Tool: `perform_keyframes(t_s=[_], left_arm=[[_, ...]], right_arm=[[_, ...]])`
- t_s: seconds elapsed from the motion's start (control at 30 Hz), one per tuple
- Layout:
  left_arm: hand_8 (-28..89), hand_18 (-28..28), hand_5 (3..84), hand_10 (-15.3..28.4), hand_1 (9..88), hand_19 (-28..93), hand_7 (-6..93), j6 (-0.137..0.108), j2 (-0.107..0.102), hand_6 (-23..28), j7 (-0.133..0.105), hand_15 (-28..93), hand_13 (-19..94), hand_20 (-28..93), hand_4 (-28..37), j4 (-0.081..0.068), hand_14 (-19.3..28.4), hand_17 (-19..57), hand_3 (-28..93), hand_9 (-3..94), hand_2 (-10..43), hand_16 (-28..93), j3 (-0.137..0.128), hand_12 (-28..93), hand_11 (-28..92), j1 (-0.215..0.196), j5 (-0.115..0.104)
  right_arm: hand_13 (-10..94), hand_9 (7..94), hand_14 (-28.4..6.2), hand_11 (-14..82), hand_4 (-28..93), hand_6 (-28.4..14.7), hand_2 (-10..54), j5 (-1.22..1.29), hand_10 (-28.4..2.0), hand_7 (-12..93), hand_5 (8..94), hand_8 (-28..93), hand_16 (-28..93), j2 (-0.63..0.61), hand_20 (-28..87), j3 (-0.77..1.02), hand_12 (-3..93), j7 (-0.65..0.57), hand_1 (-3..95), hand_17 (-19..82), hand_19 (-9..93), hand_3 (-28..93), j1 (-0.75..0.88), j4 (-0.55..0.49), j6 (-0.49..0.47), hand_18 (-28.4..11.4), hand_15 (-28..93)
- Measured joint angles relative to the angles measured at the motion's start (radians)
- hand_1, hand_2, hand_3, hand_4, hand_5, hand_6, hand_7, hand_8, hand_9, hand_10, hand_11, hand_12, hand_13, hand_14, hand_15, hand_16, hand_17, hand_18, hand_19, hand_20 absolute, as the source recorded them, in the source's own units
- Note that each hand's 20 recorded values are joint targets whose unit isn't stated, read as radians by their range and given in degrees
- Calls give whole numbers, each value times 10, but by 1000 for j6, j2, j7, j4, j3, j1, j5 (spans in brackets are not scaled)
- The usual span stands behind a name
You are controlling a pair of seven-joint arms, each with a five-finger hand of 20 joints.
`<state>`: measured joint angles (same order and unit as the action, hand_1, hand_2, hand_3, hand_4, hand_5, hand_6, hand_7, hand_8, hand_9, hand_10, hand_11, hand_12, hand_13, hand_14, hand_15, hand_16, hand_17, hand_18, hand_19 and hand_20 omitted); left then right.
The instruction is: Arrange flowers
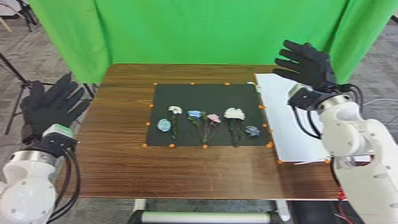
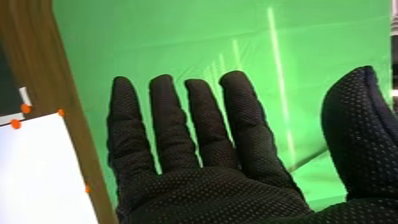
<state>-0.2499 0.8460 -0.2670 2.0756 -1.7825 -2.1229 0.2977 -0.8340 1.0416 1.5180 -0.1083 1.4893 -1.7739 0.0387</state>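
Note:
In the head view, several artificial flowers lie on a dark mat (image 1: 204,91): a white flower with a long stem (image 1: 175,110), a blue flower (image 1: 195,114), a pink flower (image 1: 213,118), a larger white flower (image 1: 234,113), a light blue piece (image 1: 164,125) and a grey-blue piece (image 1: 252,131). My right hand (image 1: 309,64) is open and empty above the table's far right corner, beyond the flowers. My left hand (image 1: 49,107) stands open off the table's left edge, apart from them. In the right wrist view the right hand (image 2: 209,192) has straight, spread fingers.
A white sheet (image 1: 289,125) covers the right side of the brown table (image 1: 124,170), beside the mat. Small orange markers (image 1: 205,146) line the mat and sheet. A green curtain (image 1: 204,30) hangs behind the far edge. Cables run along both forearms.

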Motion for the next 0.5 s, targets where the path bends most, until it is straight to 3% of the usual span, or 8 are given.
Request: perform_keyframes(t_s=[0.5], left_arm=[[-99,133,345,119,216,312,146,-1,-13,57,-16,284,167,111,-283,4,121,-59,697,276,97,-71,0,91,158,0,-5]], right_arm=[[318,408,-135,73,-256,-54,15,11,-133,149,442,-122,110,1,208,35,109,0,184,154,384,799,23,-16,-44,-191,187]])
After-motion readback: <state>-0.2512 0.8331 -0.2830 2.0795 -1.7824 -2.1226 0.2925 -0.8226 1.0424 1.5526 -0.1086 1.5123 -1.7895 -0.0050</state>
